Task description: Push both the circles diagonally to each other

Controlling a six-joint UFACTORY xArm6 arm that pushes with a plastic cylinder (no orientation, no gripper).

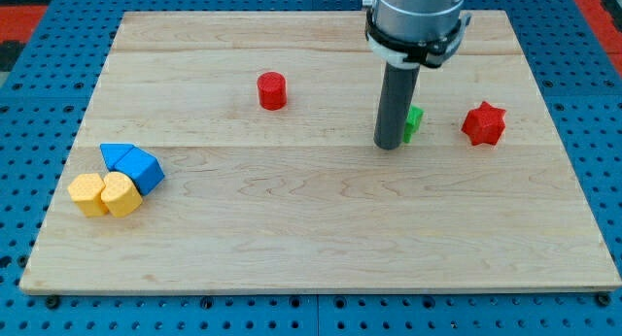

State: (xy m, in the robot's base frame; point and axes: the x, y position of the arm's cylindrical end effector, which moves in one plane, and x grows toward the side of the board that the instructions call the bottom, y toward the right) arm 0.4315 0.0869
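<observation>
A red circle block [272, 90] stands left of centre near the view's top. My tip [390, 147] rests on the board, right of centre, touching or just left of a green block [413, 121] that the rod mostly hides; its shape cannot be made out. The red circle is well to the left of my tip.
A red star block [484, 124] lies right of the green block. At the view's left sit two blue blocks [134, 165] and two yellow blocks [105, 193], bunched together. The wooden board [311, 239] is ringed by a blue pegboard.
</observation>
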